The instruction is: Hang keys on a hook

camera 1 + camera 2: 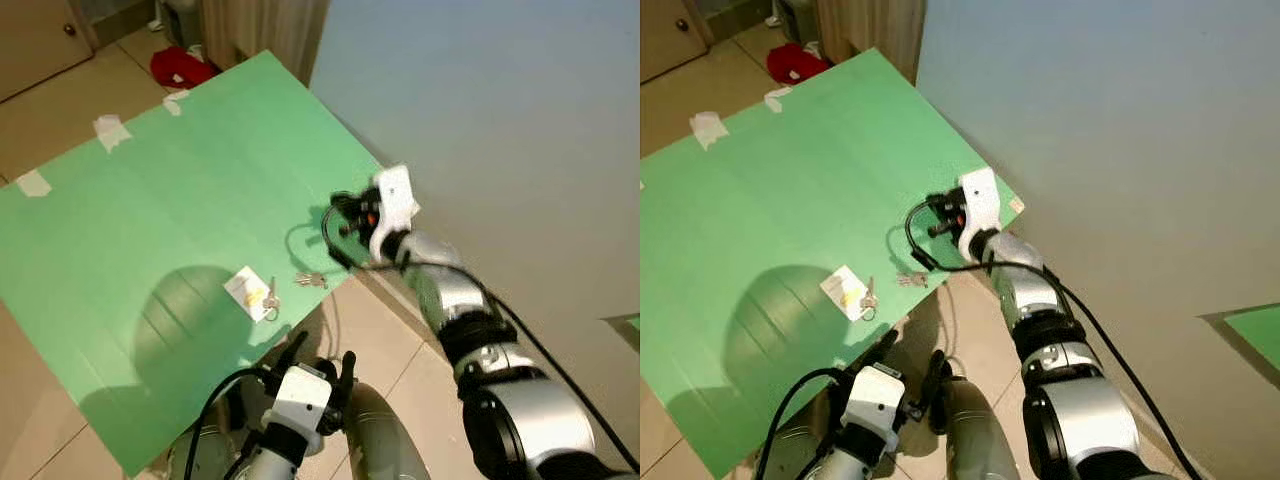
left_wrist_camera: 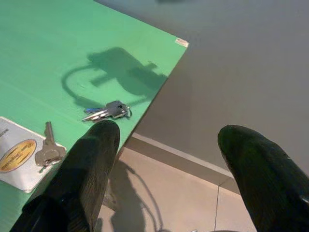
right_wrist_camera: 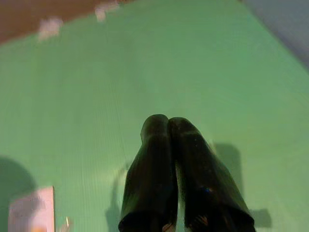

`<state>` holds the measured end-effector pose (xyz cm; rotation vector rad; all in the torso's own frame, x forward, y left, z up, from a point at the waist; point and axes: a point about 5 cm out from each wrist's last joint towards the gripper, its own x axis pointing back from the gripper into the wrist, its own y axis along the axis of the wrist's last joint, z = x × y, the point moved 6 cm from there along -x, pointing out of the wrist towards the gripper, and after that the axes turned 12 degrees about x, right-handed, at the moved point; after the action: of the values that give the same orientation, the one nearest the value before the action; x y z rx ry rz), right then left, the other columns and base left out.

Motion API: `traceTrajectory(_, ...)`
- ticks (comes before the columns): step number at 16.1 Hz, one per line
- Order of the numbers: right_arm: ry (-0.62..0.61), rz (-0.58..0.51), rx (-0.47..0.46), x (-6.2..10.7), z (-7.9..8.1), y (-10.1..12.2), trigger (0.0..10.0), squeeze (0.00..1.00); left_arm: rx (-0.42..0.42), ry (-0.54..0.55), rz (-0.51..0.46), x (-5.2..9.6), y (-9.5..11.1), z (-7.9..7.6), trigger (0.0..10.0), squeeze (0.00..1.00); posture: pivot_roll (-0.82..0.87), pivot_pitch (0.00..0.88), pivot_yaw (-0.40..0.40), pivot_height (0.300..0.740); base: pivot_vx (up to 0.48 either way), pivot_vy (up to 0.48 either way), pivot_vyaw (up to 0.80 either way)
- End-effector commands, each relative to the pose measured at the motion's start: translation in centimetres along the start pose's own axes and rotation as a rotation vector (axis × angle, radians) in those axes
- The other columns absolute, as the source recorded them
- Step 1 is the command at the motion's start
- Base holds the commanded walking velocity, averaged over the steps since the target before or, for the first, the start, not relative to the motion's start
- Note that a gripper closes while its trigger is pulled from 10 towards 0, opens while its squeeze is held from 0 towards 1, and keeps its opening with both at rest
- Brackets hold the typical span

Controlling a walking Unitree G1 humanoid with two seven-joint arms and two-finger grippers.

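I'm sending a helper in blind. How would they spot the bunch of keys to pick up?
Find the big green board raised above the floor near the grey wall. Near its edge closest to the robot lies the bunch of keys, several together; the single key beside it rests against a white card.

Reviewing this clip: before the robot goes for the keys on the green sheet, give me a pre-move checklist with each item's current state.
1. Keys located: ok. A bunch of keys lies on the green sheet near its edge; a single key rests beside a white card.
2. Right gripper free to grasp: ok. Its fingers are shut together above the sheet, holding nothing.
3. Left gripper ready: ok. Fingers wide open, low beyond the sheet's edge, the bunch ahead of it.
4. Keys unobstructed: ok. Nothing lies on them.
5. Hook located: cannot tell. No hook can be made out on the grey wall.
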<state>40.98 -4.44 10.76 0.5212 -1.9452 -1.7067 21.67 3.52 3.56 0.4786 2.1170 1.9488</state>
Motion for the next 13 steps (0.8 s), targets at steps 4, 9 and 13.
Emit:
traceTrajectory(4, 0.02, 0.169, -0.092, 1.7, 1.3, -5.9, 10.0, 1.0, 0.018, -0.025, 0.056, 1.1, -1.4, -1.4, 10.0, 0.0, -0.12, 0.395, -0.226, 0.74, 0.0, 0.0, 0.0)
traceTrajectory(9, 0.023, 0.23, -0.087, 2.5, 1.3, -7.8, 10.0, 1.0, -0.253, 0.193, 0.054, 4.2, -2.8, 3.3, 10.0, 0.0, -0.12, 0.402, -0.237, 0.74, 0.0, 0.0, 0.0)
traceTrajectory(13, 0.022, 0.232, -0.061, 2.8, 1.0, -8.1, 10.0, 1.0, -0.261, 0.239, 0.047, 4.7, -3.2, 4.3, 10.0, 0.0, -0.11, 0.397, -0.247, 0.74, 0.0, 0.0, 0.0)
